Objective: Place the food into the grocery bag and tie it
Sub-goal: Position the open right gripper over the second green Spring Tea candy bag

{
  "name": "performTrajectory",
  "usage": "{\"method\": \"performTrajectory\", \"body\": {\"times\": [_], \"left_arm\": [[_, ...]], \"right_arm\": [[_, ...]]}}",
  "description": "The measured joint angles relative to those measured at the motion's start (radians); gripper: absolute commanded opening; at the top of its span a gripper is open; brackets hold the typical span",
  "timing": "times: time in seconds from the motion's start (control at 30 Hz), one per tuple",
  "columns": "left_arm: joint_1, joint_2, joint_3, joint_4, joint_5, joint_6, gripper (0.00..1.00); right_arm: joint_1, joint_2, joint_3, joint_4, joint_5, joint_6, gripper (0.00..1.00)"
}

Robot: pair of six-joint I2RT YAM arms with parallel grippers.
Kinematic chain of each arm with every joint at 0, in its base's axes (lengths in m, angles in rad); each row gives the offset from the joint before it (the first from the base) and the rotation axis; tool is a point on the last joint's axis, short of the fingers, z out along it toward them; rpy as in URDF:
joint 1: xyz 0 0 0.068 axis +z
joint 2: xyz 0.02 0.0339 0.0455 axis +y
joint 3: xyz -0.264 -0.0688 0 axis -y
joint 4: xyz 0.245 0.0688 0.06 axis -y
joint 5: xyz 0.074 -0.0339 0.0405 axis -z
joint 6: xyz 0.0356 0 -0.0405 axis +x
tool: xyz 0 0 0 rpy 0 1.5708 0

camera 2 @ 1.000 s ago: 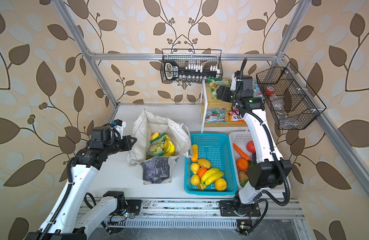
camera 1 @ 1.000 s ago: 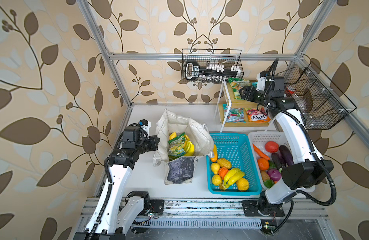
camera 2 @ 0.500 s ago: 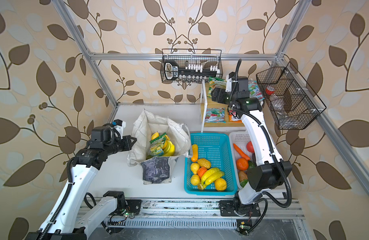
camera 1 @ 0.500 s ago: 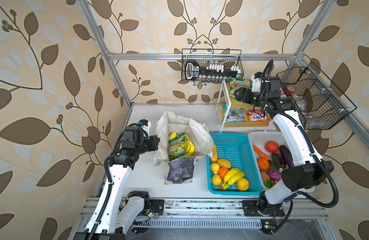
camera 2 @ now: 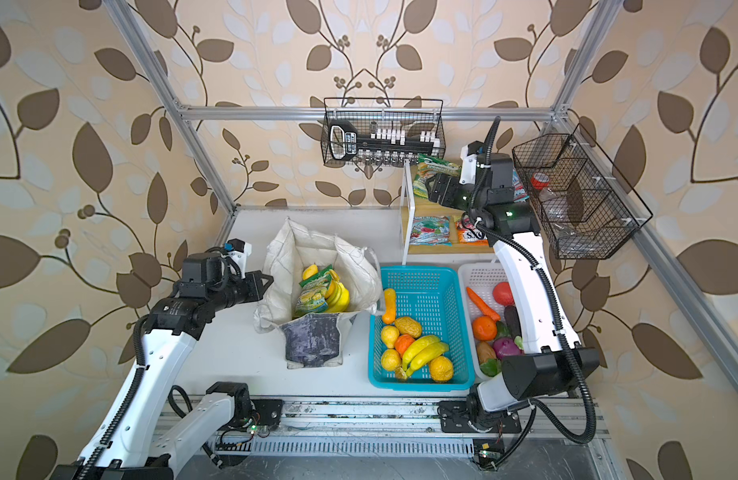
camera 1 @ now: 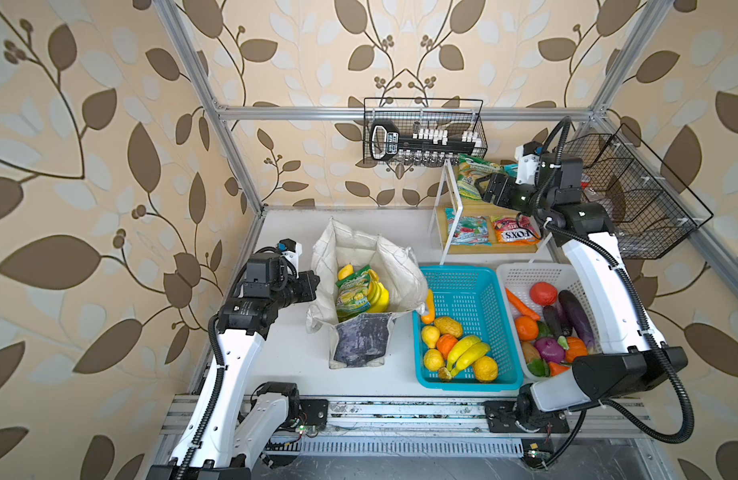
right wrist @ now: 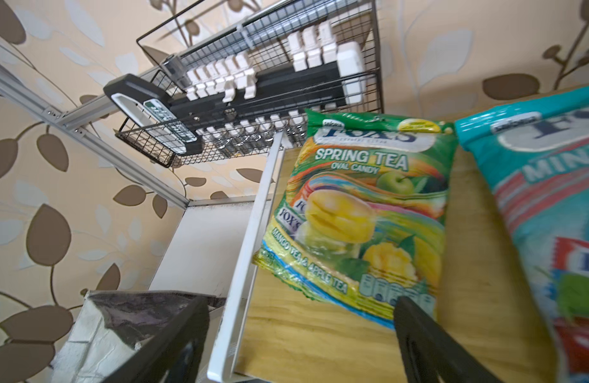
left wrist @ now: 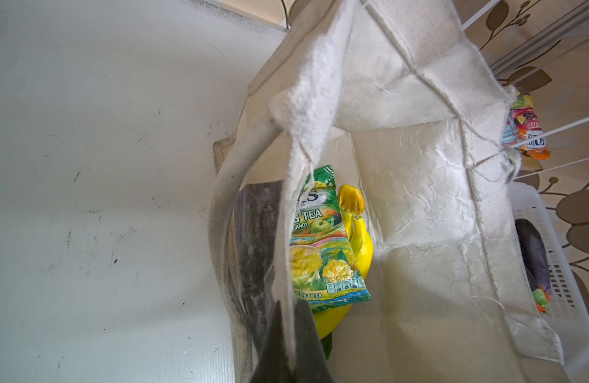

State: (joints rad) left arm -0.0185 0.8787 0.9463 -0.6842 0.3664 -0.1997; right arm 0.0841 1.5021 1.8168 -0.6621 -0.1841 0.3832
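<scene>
The left hand (left wrist: 291,335) is clamped on the rim of the grocery bag (camera 1: 396,270), which stands open on the counter (camera 1: 292,365) with a banana bunch (camera 1: 379,295) and a green candy packet (camera 1: 352,297) inside. The right hand (camera 1: 481,187), jaws apart, hovers at a Spring Tea packet (right wrist: 362,212) on the rack's upper shelf (right wrist: 319,331). Loading looks partly done; more food and the tying remain.

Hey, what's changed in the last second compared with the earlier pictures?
The right gripper shifted only slightly above the top shelf; it stays open, facing the green packet, holding nothing. The left gripper stays shut on the edge of the grocery bag; bag and food unmoved.
</scene>
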Motion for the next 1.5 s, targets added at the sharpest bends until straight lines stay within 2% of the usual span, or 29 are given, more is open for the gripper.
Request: {"method": "performTrajectory", "body": {"times": [0.2,0.27,0.8,1.17,1.3,1.5], "left_arm": [[0.0,0.0,0.0,0.0,0.0,0.0,0.0],[0.0,0.0,0.0,0.0,0.0,0.0,0.0],[0.0,-0.008,0.0,0.0,0.0,0.0,0.0],[0.0,-0.018,0.0,-0.002,-0.003,0.0,0.0],[0.0,-0.016,0.0,-0.001,-0.003,0.0,0.0],[0.0,-0.016,0.0,-0.001,-0.003,0.0,0.0]], "right_arm": [[-0.062,-0.046,-0.08,0.011,-0.016,0.021,0.84],[-0.073,-0.046,-0.099,0.019,-0.042,0.032,0.77],[-0.087,-0.039,-0.163,0.084,-0.114,0.09,0.72],[-0.092,-0.037,-0.277,0.335,-0.206,0.214,0.72],[-0.086,-0.042,-0.274,0.326,-0.17,0.216,0.76],[-0.067,-0.054,-0.257,0.249,-0.098,0.178,0.71]]}}
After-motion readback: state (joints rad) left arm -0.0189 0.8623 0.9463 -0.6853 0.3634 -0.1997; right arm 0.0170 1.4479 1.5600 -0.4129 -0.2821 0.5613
